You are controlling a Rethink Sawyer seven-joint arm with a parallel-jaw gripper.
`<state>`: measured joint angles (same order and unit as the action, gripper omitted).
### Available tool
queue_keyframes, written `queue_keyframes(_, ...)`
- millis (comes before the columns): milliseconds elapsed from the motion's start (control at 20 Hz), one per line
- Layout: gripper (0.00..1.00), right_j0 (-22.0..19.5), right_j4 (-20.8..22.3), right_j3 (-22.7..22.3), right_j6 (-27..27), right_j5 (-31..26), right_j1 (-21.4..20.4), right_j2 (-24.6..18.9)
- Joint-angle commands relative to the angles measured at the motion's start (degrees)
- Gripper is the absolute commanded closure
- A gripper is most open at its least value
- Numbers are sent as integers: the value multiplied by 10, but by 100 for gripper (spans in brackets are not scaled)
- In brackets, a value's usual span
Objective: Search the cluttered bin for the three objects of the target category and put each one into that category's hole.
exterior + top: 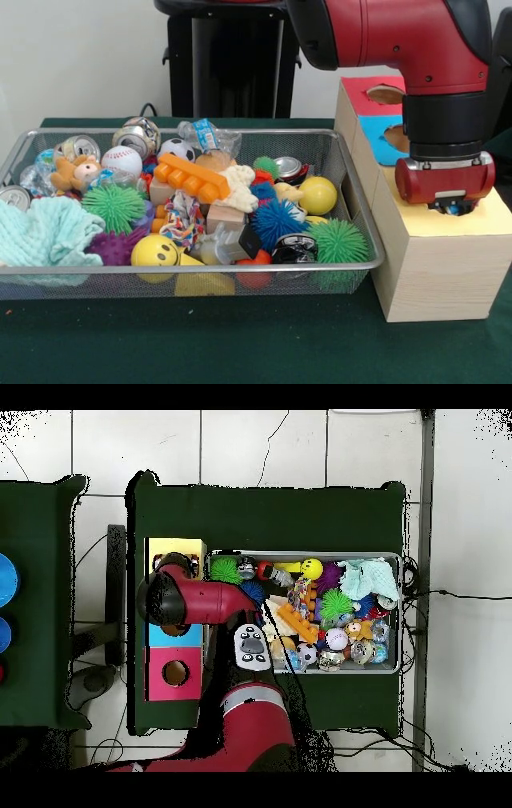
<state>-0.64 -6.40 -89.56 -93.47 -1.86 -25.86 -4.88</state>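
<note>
My gripper (453, 206) hangs low over the yellow panel (490, 218) at the near end of the wooden box (436, 276), right at its surface. A small bluish bit shows under the wrist, but I cannot make out what it is. The hole in this panel is hidden by the gripper. The wire bin (192, 270) beside the box holds a yellow ball (318, 194), a smiley ball (154, 250), a baseball (122, 160), a soccer ball (176, 149), spiky balls (338, 240), cans (80, 147) and an orange block (192, 178). In the overhead view the arm (200, 602) covers the gripper.
The box also has a blue panel (382, 128) and a red panel (370, 86), each with a hole. A teal cloth (44, 232) fills the bin's left end, with a teddy (72, 172) behind it. From overhead the bin (305, 554) lies right of the box (175, 549).
</note>
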Motion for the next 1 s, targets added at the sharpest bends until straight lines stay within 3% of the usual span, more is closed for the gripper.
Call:
queue_keyframes(50,0,-36,28,-34,-76,3,130,-46)
queue_keyframes(550,0,-39,23,-51,-71,-36,92,-53)
queue_keyframes(1000,0,-40,20,-52,-66,-54,86,-53)
